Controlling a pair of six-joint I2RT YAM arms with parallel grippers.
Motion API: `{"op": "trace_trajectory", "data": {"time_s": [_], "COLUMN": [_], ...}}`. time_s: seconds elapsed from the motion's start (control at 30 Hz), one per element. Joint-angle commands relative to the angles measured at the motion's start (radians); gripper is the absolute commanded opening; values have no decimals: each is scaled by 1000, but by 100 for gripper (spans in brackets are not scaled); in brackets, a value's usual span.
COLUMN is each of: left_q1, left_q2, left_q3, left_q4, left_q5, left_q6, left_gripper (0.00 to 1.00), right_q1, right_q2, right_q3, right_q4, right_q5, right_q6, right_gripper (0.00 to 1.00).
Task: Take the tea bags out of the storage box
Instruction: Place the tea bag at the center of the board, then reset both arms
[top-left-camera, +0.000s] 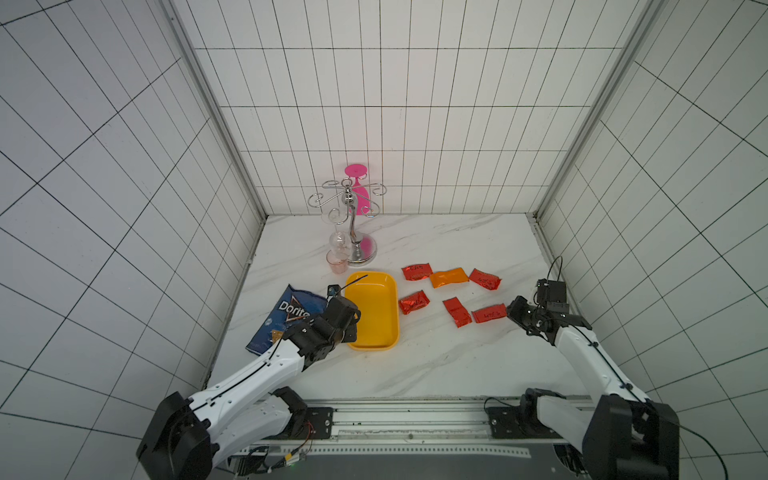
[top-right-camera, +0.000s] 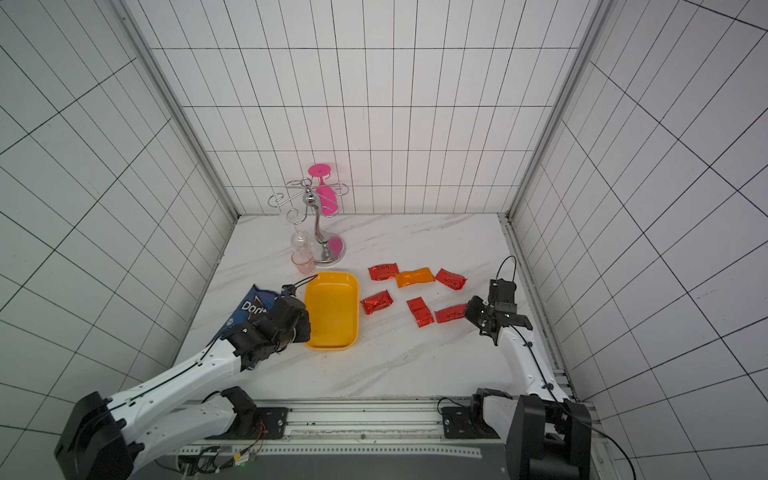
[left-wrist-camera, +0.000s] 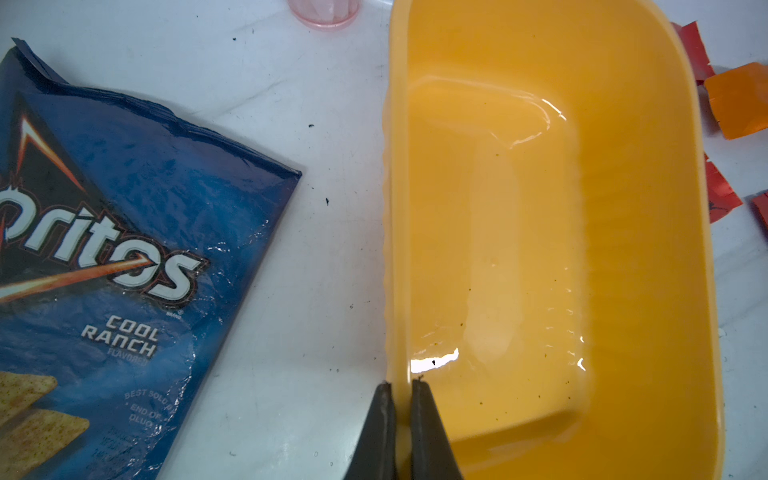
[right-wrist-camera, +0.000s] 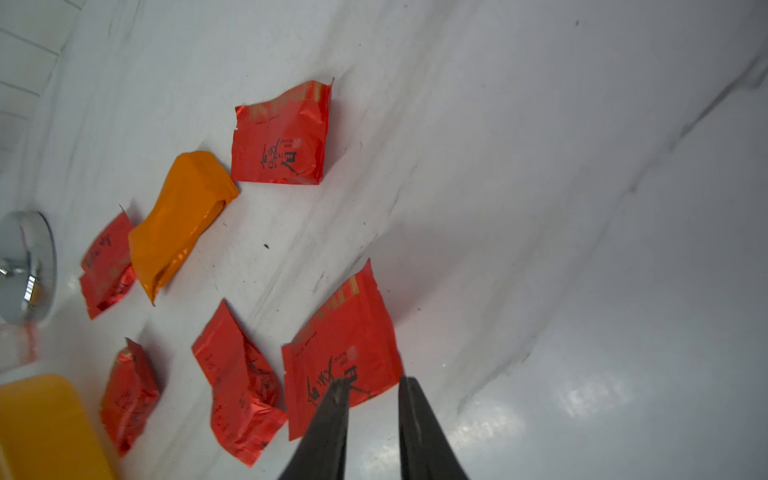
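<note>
Emptied: the yellow storage box lies bare on the marble surface, nearer the left edge than the right, its long sides running from front to back. All six tea bags lie outside it, scattered flat between the box and the right edge. Five are red and one is the orange tea bag, which sits in the back row just beside a red one on either side. In the left wrist view, the left end effector is clamped on the box's left long wall near the front corner, one finger inside and one outside. The right end effector hangs with its fingers parted over a corner of the red bag closest to it, gripping nothing. A blue chip bag lies beside the box toward the left edge. A chrome glass rack and a small pink cup stand behind the box.
</note>
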Motion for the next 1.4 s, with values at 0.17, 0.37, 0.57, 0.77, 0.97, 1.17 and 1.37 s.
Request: {"op": "trace_trajectory", "data": {"time_s": [0.17,0.37,0.57,0.77,0.97,1.17,1.37], "left_q1": [-2,-2,-3,-2,-10,57,266], "left_q2": [3,4,-9,-33,-178,-335,-252], "left_q3": [1,2,-1,1,123,4,-171], "left_q4": [25,20,17,8,-87,346,718], "left_q5": [-19,-24,-31,-46,-288,-628,-663], "left_q6": [-1,-6,-10,-14,-69,181,286], "left_gripper": [0,3,37,54,65,97,98], "right_q1": [-15,-15,-14,-14,3,52,51], "right_q2": [-55,-116,-121,-136,-180,-197,-201], "right_q3": [7,16,13,22,58,58,-134], "right_q4": [-26,-29,-30,-26,-7,131,510], "right_q5": [67,60,51,51,164,429,587], "right_q6": [-12,-14,-23,-28,-14,-115,-311], "right_gripper": [52,52,52,53,79,99,99]}}
